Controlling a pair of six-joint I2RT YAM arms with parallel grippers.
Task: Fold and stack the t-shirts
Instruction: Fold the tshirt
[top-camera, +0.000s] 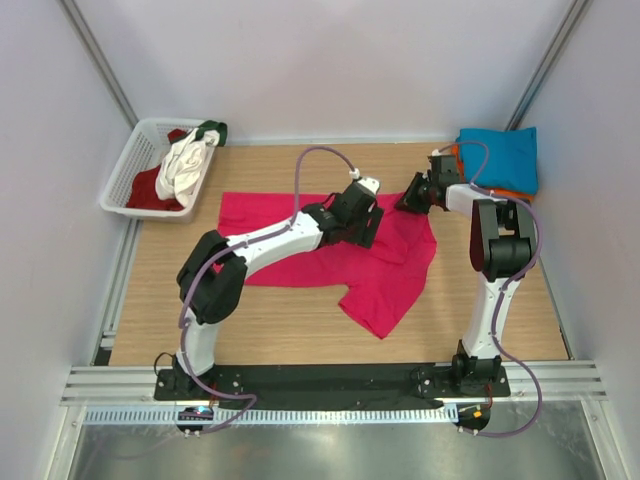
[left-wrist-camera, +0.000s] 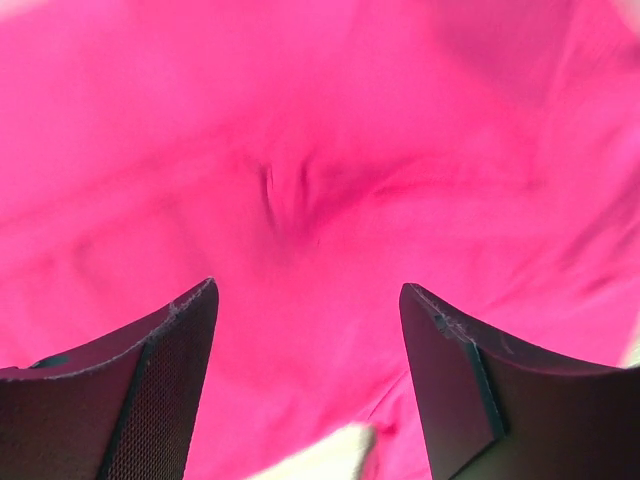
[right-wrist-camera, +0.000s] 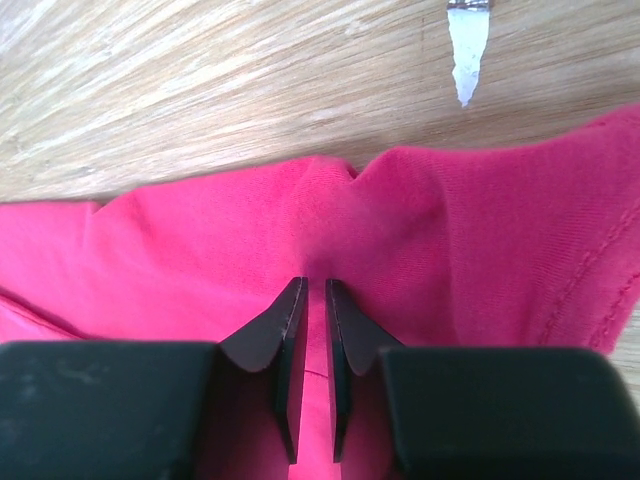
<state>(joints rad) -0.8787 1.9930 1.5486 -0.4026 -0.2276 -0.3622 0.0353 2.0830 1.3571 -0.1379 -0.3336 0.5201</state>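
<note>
Wood table (top-camera: 300, 320); pink shirt (top-camera: 265, 215); left tool (left-wrist-camera: 308, 288) gaping; right tool (right-wrist-camera: 315, 285) (seemingly) pinching it.

Standing here, I can't read anything: no lettering, brand, number or sign shows on the magenta t-shirt (top-camera: 390, 290) in the middle of the frame or on the white lattice basket (top-camera: 125, 170) at the upper left.
</note>
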